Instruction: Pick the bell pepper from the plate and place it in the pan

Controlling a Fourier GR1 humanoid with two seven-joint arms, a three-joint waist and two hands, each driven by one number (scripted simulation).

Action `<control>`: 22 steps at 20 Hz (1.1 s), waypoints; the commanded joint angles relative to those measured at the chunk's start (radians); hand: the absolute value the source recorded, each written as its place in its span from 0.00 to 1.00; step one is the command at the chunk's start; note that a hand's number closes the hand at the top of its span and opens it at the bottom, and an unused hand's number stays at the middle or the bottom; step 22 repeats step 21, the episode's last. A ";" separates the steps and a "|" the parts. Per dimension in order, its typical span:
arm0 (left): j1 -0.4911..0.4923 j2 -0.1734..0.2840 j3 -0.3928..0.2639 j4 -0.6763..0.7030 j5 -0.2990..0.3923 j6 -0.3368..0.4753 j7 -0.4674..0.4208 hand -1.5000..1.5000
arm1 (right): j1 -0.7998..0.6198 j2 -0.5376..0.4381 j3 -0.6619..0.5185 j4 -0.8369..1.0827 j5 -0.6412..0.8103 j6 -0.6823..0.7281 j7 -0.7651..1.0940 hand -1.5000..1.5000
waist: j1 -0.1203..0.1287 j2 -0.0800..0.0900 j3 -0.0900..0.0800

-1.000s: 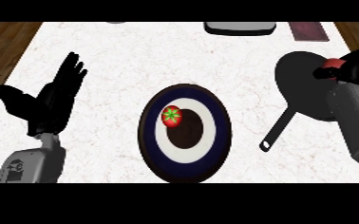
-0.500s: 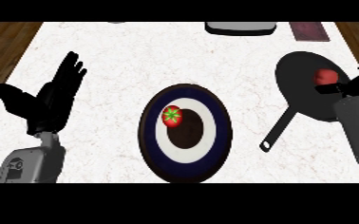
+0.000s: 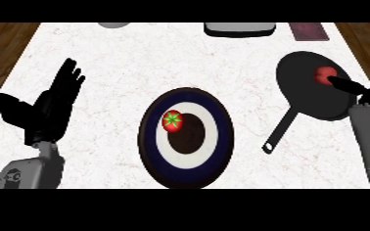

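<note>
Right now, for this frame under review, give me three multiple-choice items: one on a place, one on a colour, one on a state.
1. Where does the pan lie?
A. left of the plate
B. right of the plate
C. on the plate

2. What colour is the item with a green top on the plate?
A. red
B. yellow
C. purple

3. How is the left hand?
A. curled round the pan handle
B. open, fingers up
C. pressing the plate

Answers: 1 B, the pan is toward the right edge. 2 A, the red item sits on the white ring. 3 B, it rests open at the left.
</note>
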 commanded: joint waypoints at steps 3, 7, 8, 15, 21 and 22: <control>0.031 0.014 0.027 -0.009 0.011 -0.003 0.001 0.50 | 0.197 0.113 -0.070 -0.332 -0.238 0.061 -0.174 0.00 | -0.035 -0.012 -0.002; 0.054 -0.005 0.013 -0.013 -0.021 0.026 -0.012 0.50 | 0.370 0.198 -0.055 -0.588 -0.357 0.177 -0.254 0.00 | -0.044 -0.012 -0.003; 0.028 0.022 0.028 -0.050 -0.002 0.018 0.041 0.50 | 0.405 0.237 -0.053 -0.652 -0.382 0.184 -0.260 0.00 | -0.050 -0.017 -0.003; -0.057 0.006 0.003 -0.014 -0.017 0.034 0.078 0.50 | 0.779 0.376 0.004 -1.080 -0.468 0.317 -0.300 0.00 | -0.017 0.000 -0.002; 0.025 -0.002 0.000 -0.039 -0.003 -0.013 0.010 0.50 | 1.027 0.389 0.173 -1.309 -0.463 0.225 -0.192 0.00 | 0.004 0.004 -0.002; 0.025 -0.002 0.000 -0.039 -0.003 -0.013 0.010 0.50 | 1.027 0.389 0.173 -1.309 -0.463 0.225 -0.192 0.00 | 0.004 0.004 -0.002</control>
